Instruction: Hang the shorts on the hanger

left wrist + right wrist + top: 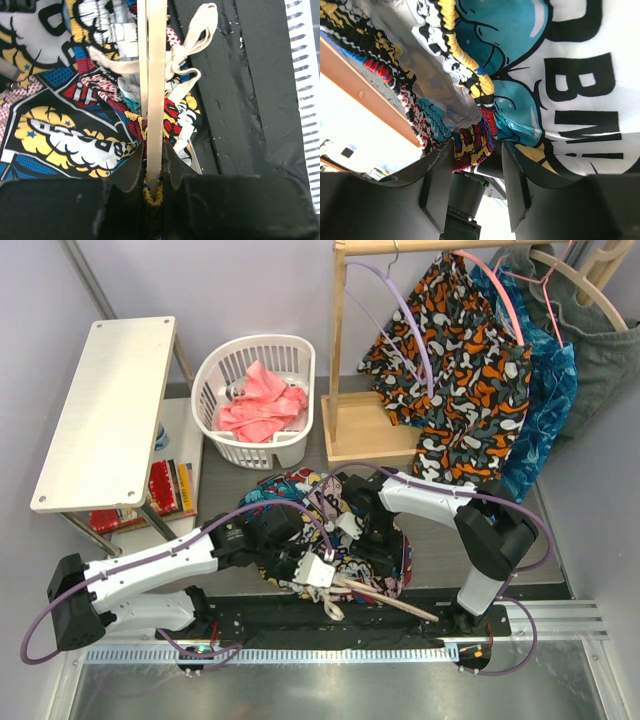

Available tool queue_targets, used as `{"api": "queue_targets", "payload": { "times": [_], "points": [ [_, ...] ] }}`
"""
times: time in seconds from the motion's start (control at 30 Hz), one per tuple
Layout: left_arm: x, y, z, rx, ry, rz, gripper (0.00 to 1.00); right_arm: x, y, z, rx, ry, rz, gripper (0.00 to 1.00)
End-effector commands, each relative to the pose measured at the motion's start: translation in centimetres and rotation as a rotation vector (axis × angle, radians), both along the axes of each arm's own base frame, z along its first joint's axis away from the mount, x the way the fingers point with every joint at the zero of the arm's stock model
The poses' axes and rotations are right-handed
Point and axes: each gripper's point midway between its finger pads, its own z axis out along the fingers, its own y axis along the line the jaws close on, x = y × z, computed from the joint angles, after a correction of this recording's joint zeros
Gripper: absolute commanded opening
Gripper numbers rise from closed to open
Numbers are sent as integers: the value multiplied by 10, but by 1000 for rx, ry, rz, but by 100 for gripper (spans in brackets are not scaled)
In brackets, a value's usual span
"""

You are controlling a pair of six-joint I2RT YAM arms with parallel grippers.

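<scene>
The shorts [285, 487], a comic-print heap, lie on the table between both arms. The hanger [392, 602], light wood, pokes out of them toward the near right. My left gripper [308, 568] is shut on the hanger's bar [156, 75]; a bit of yellow waistband is caught in the same grip [154, 150]. The white drawstring [192, 40] lies knotted beside the bar on the shorts [65, 130]. My right gripper [365, 535] is buried in the fabric. Its jaws [475, 155] stand apart, and the elastic waistband [470, 145] hangs between them against one finger. The shorts [560, 50] fill that view.
A white basket [210, 390] with a pink cloth [262, 405] stands at the back. A wooden rack [345, 420] at the back right carries an orange-black garment [470, 390] and a lilac hanger [400, 300]. A white bench [105, 410] is at the left.
</scene>
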Motion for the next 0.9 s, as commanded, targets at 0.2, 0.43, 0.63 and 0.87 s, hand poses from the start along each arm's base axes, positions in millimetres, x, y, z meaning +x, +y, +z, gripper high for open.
{"api": "queue_targets", "payload": {
  "times": [0.2, 0.43, 0.63, 0.87],
  "points": [
    [18, 4, 30, -121, 44, 155, 0, 8, 14, 1, 28, -41, -16, 11],
    [15, 23, 47, -158, 19, 197, 0, 60, -18, 29, 45, -219, -111, 1],
    [32, 49, 58, -154, -27, 308, 0, 91, -67, 51, 38, -295, -215, 1],
    [38, 79, 54, -122, -50, 433, 0, 99, -113, 60, 17, -376, -271, 1]
  ]
}}
